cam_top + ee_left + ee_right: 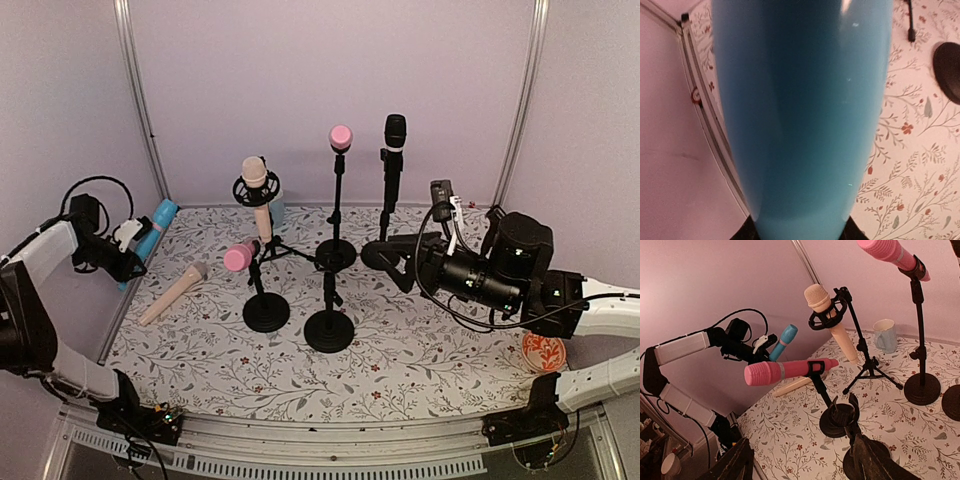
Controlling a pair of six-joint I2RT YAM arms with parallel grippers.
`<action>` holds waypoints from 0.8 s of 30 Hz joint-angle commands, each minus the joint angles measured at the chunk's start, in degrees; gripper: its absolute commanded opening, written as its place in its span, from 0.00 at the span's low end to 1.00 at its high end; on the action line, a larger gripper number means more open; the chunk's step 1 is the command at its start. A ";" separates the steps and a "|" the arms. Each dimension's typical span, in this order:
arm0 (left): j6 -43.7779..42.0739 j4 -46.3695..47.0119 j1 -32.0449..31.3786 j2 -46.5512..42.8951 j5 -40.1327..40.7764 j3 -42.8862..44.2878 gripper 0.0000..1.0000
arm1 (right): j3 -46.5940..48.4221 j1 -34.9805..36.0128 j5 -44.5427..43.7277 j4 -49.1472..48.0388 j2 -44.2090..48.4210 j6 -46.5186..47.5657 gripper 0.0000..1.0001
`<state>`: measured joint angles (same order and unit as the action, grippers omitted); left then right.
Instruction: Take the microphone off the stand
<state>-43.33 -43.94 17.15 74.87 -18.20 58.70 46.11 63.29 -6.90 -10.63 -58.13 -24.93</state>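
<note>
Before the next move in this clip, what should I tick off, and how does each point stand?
1. Left gripper shut on the blue microphone: ok.
2. Blue microphone free of every stand: ok, it is held off to the left, away from them.
3. Set-down spot free: cannot tell; a beige microphone lies flat close by.
4. Right gripper open and empty: ok.
5. Right gripper apart from the stands: cannot tell; it sits close to the empty stand.
6. Other microphones seated: ok for the low pink microphone, which sits in its clip.
</note>
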 commanded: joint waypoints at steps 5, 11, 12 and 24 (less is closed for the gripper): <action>-0.62 12.10 1.77 10.79 8.13 -5.80 0.06 | 1.23 -0.38 -5.64 6.75 -2.38 6.47 0.72; -0.27 16.58 2.30 17.60 15.13 -6.53 0.22 | 3.17 -1.22 -3.80 1.64 -9.25 9.45 0.75; -0.26 17.14 2.59 18.34 15.40 -6.62 0.26 | 3.71 -1.28 -3.42 1.18 -10.03 9.95 0.76; 0.69 17.18 3.02 21.57 13.72 -8.19 0.55 | 8.60 -1.37 -2.75 -1.23 -16.22 14.06 0.78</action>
<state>-43.00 -27.70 19.79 95.81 -3.60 51.53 52.01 62.17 -9.93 -9.43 -72.44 -12.80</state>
